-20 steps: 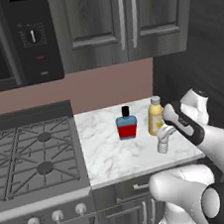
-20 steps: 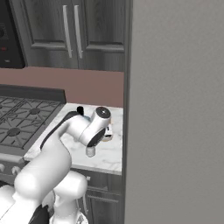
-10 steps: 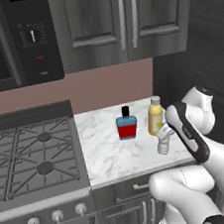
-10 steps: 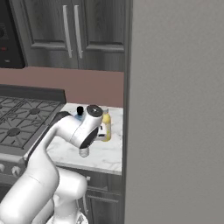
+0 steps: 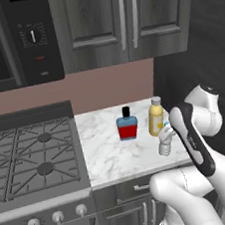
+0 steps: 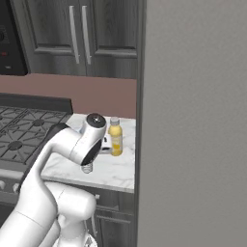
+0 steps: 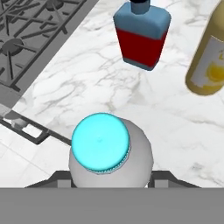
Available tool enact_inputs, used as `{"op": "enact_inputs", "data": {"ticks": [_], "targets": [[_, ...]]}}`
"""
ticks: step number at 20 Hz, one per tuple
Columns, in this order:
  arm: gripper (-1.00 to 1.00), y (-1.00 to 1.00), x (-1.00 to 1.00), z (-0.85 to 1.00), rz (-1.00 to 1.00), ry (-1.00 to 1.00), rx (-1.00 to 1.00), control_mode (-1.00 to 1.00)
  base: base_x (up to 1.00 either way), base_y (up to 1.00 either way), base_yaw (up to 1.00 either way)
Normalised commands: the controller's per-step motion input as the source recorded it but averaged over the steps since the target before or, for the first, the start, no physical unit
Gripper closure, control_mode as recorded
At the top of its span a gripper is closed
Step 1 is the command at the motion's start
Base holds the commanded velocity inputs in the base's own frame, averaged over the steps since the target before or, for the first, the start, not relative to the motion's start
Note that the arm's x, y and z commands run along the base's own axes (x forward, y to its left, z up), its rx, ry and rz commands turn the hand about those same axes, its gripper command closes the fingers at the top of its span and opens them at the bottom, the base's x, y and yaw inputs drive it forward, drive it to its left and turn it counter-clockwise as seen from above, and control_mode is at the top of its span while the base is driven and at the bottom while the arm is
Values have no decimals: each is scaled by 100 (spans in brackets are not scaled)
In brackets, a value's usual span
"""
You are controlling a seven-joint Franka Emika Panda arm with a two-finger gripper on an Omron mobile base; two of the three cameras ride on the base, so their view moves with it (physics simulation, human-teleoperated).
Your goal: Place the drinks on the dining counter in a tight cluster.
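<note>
My gripper point(image 7: 111, 177) is shut on the small clear water bottle point(image 7: 101, 141) with the blue cap, which I see from above between the fingertips. From the left base, the water bottle point(image 5: 164, 144) is upright near the front right of the small marble worktop point(image 5: 104, 150), under my hand point(image 5: 165, 135). I cannot tell whether its base touches the marble. The yellow bottle point(image 5: 156, 119) stands just behind it, and the red-and-blue bottle point(image 5: 127, 127) is to that bottle's left. The dining counter is out of view.
A gas stove point(image 5: 35, 155) adjoins the worktop on the left. Dark cabinets point(image 5: 123, 22) hang above, with a microwave point(image 5: 20, 41) over the stove. A tall grey panel point(image 6: 193, 120) closes off the worktop's right side. The drawer handle point(image 7: 35, 131) lies below the front edge.
The arm has swung round, the hand shifting left off the yellow bottle in the right base view. The water bottle stays gripped and has shifted left with the hand in that view.
</note>
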Motion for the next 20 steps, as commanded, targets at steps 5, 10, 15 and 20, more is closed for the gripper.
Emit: {"op": "enact_inputs", "data": {"ticks": [5,10,15,20], "targets": [[100,7,-14,22,0,-1,0,-100,0,0,0],[100,2,-5,12,0,0,0,-100,0,0,0],[100,0,0,0,0,1,0,-100,0,0,0],[100,0,0,0,0,0,0,-100,0,0,0]]}}
